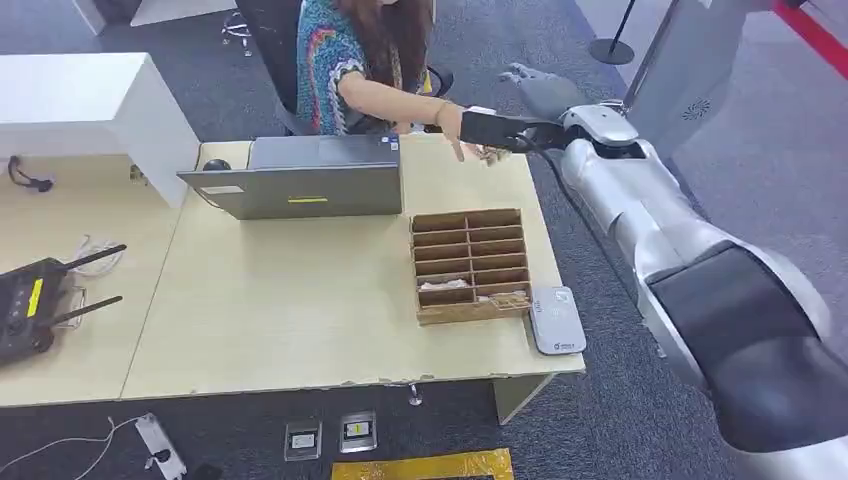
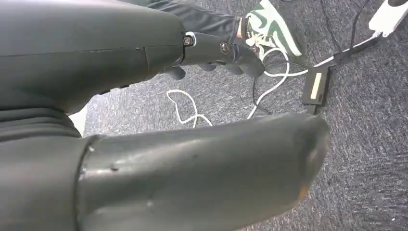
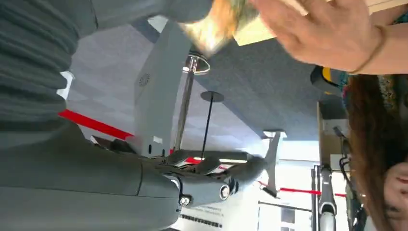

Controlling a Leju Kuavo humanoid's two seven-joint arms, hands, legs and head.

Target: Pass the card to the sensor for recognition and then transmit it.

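My right arm reaches over the table's far right corner toward a seated person. My right hand is held out with thumb and fingers wide apart and nothing between them. A blurred yellow-green card sits just off my thumb tip, and the person's hand is on it. In the head view the person's hand meets my hand above the card. The grey card sensor lies flat at the table's right front. My left hand hangs over the carpet, holding nothing.
A wooden slotted box stands beside the sensor, and a grey laptop stands at the table's far side. A black router sits on the left table. Cables and a power brick lie on the floor.
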